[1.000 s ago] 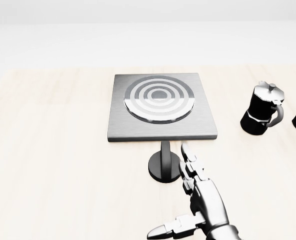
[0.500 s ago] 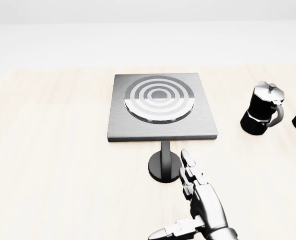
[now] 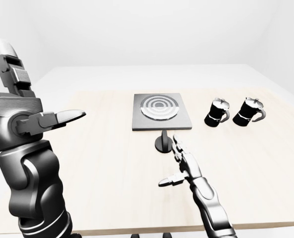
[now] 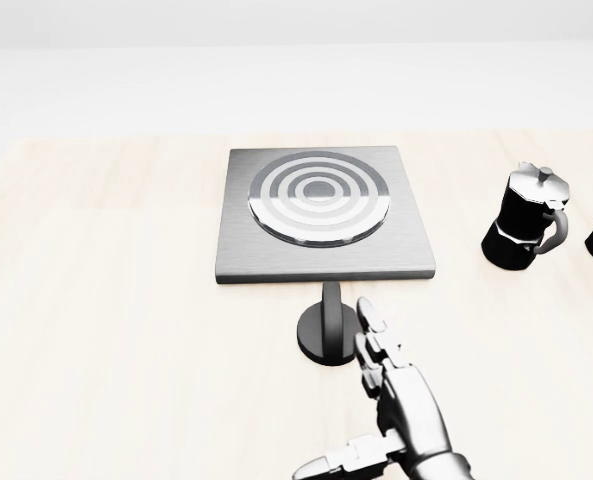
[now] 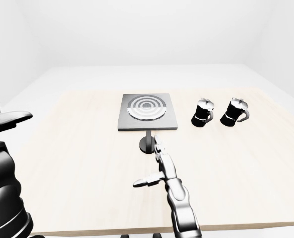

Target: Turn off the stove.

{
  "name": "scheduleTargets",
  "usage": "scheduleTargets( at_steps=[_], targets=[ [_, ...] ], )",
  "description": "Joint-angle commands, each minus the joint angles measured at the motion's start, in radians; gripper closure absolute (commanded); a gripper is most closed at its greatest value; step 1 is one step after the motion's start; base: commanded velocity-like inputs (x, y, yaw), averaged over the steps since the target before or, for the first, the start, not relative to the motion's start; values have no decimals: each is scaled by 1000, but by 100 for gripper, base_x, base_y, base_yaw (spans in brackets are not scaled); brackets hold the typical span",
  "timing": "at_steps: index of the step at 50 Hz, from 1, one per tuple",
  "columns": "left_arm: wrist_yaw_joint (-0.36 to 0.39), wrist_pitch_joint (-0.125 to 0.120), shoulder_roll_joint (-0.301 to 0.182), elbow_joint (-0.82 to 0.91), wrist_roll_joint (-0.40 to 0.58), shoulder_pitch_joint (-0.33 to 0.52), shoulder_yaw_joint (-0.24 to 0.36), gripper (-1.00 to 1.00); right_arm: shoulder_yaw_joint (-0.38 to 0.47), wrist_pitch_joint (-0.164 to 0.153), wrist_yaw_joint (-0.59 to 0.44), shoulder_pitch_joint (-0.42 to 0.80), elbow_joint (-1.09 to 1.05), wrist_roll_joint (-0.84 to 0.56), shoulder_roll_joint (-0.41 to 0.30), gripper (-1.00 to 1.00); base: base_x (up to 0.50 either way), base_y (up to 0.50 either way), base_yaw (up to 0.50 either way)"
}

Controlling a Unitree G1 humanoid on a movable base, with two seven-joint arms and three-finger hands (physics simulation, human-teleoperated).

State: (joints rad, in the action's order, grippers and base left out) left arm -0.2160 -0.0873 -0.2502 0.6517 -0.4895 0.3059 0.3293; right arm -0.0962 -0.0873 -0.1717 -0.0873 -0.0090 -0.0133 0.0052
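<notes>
Right hand [image 4: 381,400]: reaches in from the bottom of the head view, fingers [image 4: 372,325] stretched straight toward the top of the view and the thumb splayed out to the left; it is spread wide and holds nothing.
Right hand and knob: the fingertips lie just beside the knob's right edge; whether they touch it cannot be told from these views.
Knob [image 4: 327,325]: a dark round disc with an upright bar on it, sitting on the desk directly below the stove's lower edge in the head view, near the middle of the picture.
Stove [image 4: 321,210]: a square grey metal plate with a round burner of light and dark rings, lying flat on the desk above the knob, in the centre of the head view.
Left hand [image 3: 35,116]: raised high at the left of the left-eye view, well apart from the stove; two fingers point up and another juts to the right, so the hand is spread and empty.
Left arm [image 3: 35,198]: a bulky dark limb filling the lower left of the left-eye view.
Coffee pots: two black pots with handles stand upright on the desk to the right of the stove, the nearer one [image 3: 216,112] beside the farther one [image 3: 249,110], close together but apart.
Desk [image 4: 106,330]: a pale wooden top carrying the stove, knob and pots.
</notes>
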Motion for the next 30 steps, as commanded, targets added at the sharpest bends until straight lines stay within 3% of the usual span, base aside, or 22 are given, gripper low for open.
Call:
scheduleTargets(
  at_steps=[1,30],
  targets=[
    [1,0,1,0,1,-3,-1,-100,2,0,-2,10,18,-3,0,-100,0,0,0],
    [-3,0,-4,4,-5,0,6,-100,6,0,-12,34,66,-12,3,-100,0,0,0]
  ],
)
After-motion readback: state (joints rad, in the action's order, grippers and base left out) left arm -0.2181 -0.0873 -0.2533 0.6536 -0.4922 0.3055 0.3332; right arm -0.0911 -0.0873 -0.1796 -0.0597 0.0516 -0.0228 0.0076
